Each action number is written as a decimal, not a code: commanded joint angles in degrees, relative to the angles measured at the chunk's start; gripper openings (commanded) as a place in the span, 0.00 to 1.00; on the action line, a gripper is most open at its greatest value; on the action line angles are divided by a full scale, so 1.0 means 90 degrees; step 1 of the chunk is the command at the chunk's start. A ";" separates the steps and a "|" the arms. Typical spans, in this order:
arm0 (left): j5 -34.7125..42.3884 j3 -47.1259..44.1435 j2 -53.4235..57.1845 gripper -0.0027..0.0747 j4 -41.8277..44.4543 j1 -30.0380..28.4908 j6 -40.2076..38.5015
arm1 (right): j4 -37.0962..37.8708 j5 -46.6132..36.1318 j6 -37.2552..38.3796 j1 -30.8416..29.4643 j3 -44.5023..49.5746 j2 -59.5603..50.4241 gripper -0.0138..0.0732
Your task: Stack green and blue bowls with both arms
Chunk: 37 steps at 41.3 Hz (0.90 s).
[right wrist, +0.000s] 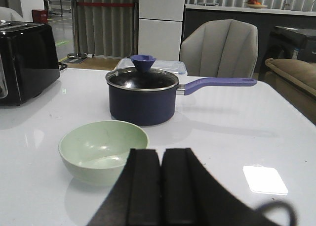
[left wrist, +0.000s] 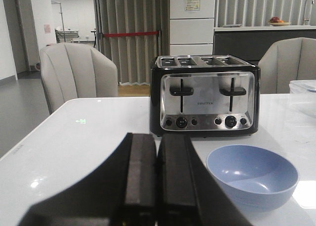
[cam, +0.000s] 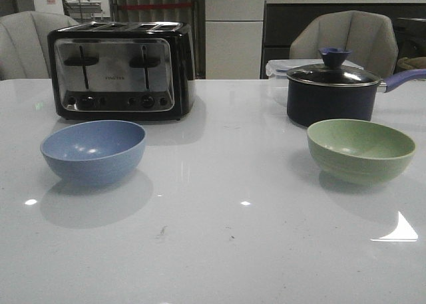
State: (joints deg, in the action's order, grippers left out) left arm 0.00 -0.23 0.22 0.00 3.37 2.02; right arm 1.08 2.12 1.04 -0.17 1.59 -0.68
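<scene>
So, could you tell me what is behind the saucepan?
A clear lidded plastic container sits directly behind the saucepan, with a grey chair beyond the table. The pan covers the container's lower part.

Matte black, blocky pincer fingers (left wrist: 140, 176) on both wrists (thin black cable loop (right wrist: 276, 211) by the right)

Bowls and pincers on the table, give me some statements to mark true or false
1. The blue bowl sits in front of the toaster. True.
2. The green bowl is stacked inside the blue one. False: they sit apart, green on the right.
3. The saucepan has its lid on. True.
4. The left pincer holds the blue bowl. False: it is shut on nothing, beside the bowl.
5. The right pincer is wide open. False: its fingers are together.
</scene>
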 commanded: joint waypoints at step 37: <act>0.0896 0.0051 0.0129 0.15 -0.0034 -0.0002 -0.0014 | 0.0032 -0.0613 -0.0015 0.0039 -0.0163 -0.0112 0.22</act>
State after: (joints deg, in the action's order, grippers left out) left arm 1.48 -0.23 0.22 0.00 3.37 2.02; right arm 1.08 1.62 1.04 -0.17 1.59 -0.68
